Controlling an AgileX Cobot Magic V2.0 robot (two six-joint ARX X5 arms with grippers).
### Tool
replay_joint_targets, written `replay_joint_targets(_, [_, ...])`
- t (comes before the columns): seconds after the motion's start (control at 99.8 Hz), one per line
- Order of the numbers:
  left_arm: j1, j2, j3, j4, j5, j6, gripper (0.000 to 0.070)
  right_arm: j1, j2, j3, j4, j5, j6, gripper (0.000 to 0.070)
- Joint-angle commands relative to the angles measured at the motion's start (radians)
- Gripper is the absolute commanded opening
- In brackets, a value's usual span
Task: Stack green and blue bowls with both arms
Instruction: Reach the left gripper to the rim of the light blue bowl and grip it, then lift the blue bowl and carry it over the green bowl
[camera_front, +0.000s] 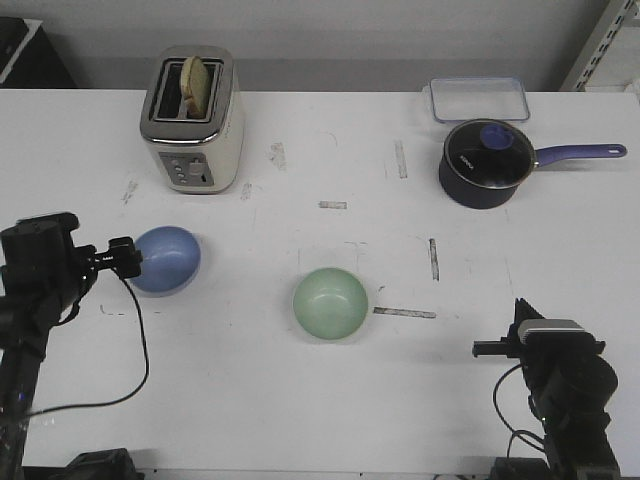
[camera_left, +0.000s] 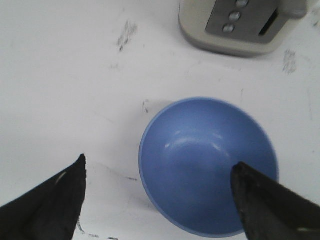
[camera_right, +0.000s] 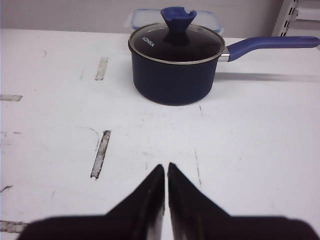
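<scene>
The blue bowl (camera_front: 167, 260) rests on the white table (camera_front: 300, 400) at the left, below the toaster. My left gripper (camera_front: 125, 258) is still well above the table, short of its left rim, open. In the left wrist view the left gripper (camera_left: 160, 164) is still high and short of the blue bowl (camera_left: 207, 162): one finger (camera_left: 260, 205) shows against the bowl's inside, the other (camera_left: 55, 200) against bare table. The green bowl (camera_front: 330, 303) stands upright mid-table, untouched. My right gripper (camera_front: 495, 348) hangs low at the front right, shut and empty, far from both bowls. In its own view the right gripper (camera_right: 166, 165) points toward the saucepan.
A cream toaster (camera_front: 193, 120) with bread in it stands at the back left, close behind the blue bowl. A dark blue lidded saucepan (camera_front: 485, 163) with a long handle and a clear lidded box (camera_front: 478, 98) are at the back right. Tape marks dot the table.
</scene>
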Motion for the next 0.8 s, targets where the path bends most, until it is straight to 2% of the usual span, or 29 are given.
replay_joint_targets(0.0, [0.023, 0.085, 0.013, -0.017, 0.045, -0.031, 0.0548, 0.007, 0.006, 0.006, 0.006, 0.0, -0.008, 0.0001])
replay_joint_targets(0.12, [0.05, 0.205, 0.013, -0.032, 0.159, -0.062, 0.0527, 0.015, 0.006, 0.005, 0.004, 0.0, -0.008, 0.0001])
replay_joint_targets(0.311, [0.052, 0.319, 0.013, -0.021, 0.158, -0.06, 0.0505, 0.015, 0.006, 0.005, -0.01, 0.0, -0.008, 0.0001])
replay_joint_targets(0.671, [0.059, 0.376, 0.013, 0.019, 0.141, -0.037, 0.0169, 0.015, 0.006, 0.005, -0.009, 0.0, -0.008, 0.0001])
replay_joint_targets(0.791, [0.064, 0.377, 0.013, 0.024, 0.095, -0.035, 0.0, 0.015, 0.006, 0.005, -0.009, 0.0, -0.008, 0.0001])
